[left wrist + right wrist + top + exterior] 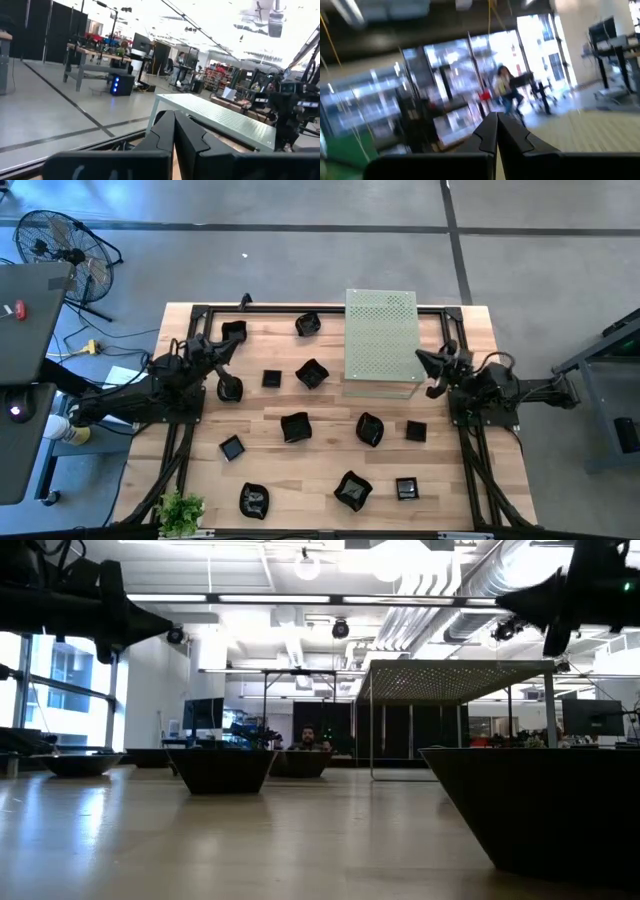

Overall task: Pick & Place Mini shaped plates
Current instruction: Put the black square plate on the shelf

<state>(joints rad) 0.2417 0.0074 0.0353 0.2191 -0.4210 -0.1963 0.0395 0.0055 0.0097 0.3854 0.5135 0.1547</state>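
Several small glossy black plates lie scattered flat on the wooden table (330, 405), among them a wavy one (311, 373), a square one (271, 379) and a round one (230, 390). My left gripper (222, 348) is shut and empty, raised over the table's far left part near a plate (233, 330). In the left wrist view its fingers (175, 131) meet. My right gripper (425, 363) is shut and empty, raised beside the near right corner of the pale green perforated board (380, 340). In the low view both grippers, left (160, 628) and right (505, 602), hang well above the plates (225, 768).
The green board stands on thin legs (372, 730) at the table's far middle. A black frame rail (270, 309) runs along the far edge. A small plant (181, 510) sits at the near left corner. A fan (60, 242) stands on the floor. A person (502, 85) is far behind.
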